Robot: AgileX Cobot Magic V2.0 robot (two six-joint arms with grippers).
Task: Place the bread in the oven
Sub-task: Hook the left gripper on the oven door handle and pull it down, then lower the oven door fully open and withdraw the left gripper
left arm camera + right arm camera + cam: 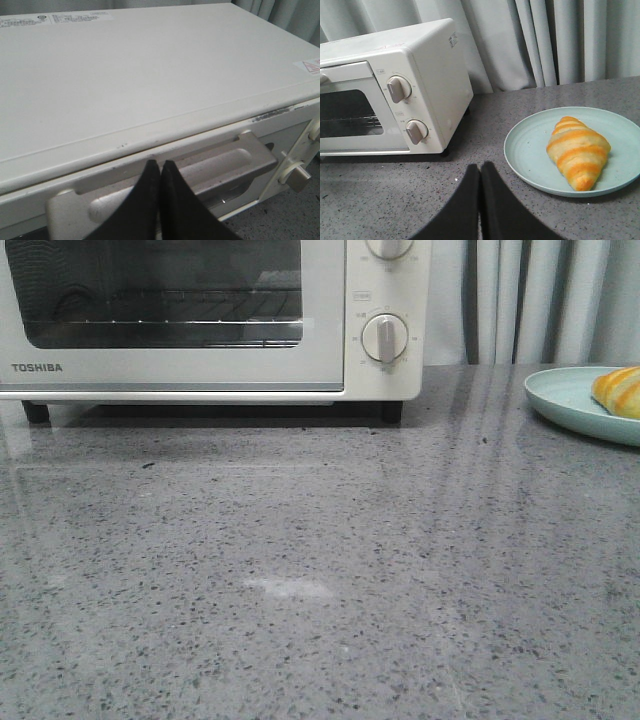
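- Golden-orange with cream stripes, the bread [578, 156] lies on a pale blue-green plate [530, 150] on the bench [320, 580], off to the right of the oven [200, 330] and well apart from it. Nothing touches it.
- Plate and bread sit on the right arm's side, so that arm seems meant to fetch the bread.
- Oven door [170, 315] is shut, its wire rack [160, 322] dimly visible behind the glass. I judge it must be opened before the bread can go in, so the task is barely begun.
- Left gripper [160, 167] hangs over the oven's front top edge, right at the door handle [200, 172], likely placed there to pull the door down. Its jaws are pressed together, tips meeting, gripping nothing; whether they touch the handle I cannot tell.
- Right gripper [480, 170] hangs above the bench between oven and plate, near the plate's rim. Its jaws are likewise closed and empty, and would have to spread before taking the bread.
- Neither arm shows in the front view.
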